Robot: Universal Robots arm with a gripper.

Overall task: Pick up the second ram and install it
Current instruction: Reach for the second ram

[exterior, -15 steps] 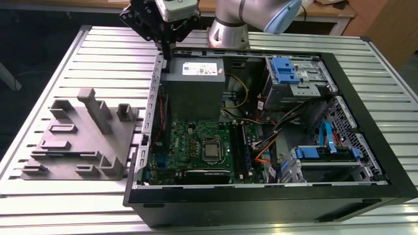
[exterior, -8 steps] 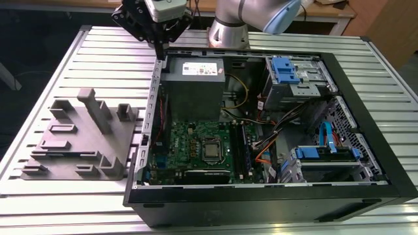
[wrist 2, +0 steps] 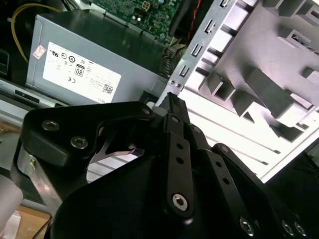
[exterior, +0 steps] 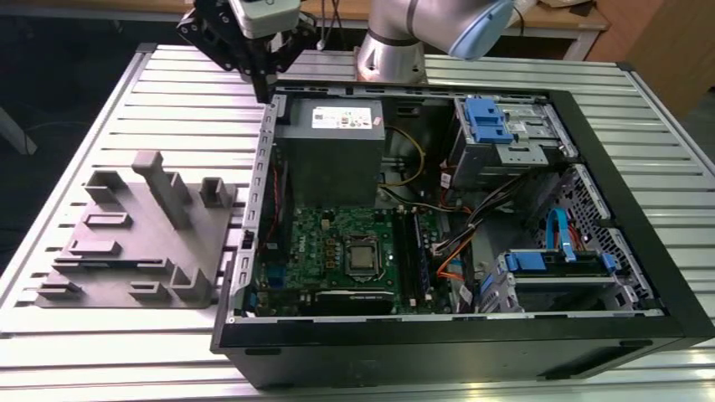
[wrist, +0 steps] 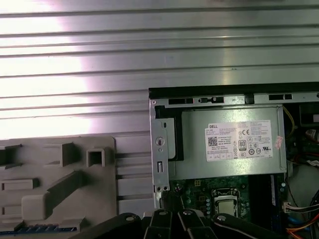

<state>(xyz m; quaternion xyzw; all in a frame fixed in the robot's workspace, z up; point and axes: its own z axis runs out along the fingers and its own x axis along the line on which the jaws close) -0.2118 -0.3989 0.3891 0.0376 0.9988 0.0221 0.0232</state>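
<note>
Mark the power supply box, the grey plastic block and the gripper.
power supply box (exterior: 330, 163), exterior view, its broad grey face.
grey plastic block (exterior: 123, 247), exterior view, middle of the block.
gripper (exterior: 266, 94), exterior view, between its fingertips.

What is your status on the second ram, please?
Pincer shut, holding nothing, above the case's corner beside the power supply. Second ram not in hand; blue strip in the grey block may be it. Nothing blocking the pincer.

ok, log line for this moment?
gripper shut | tip above case corner, beside power supply | grey block outside case
</note>
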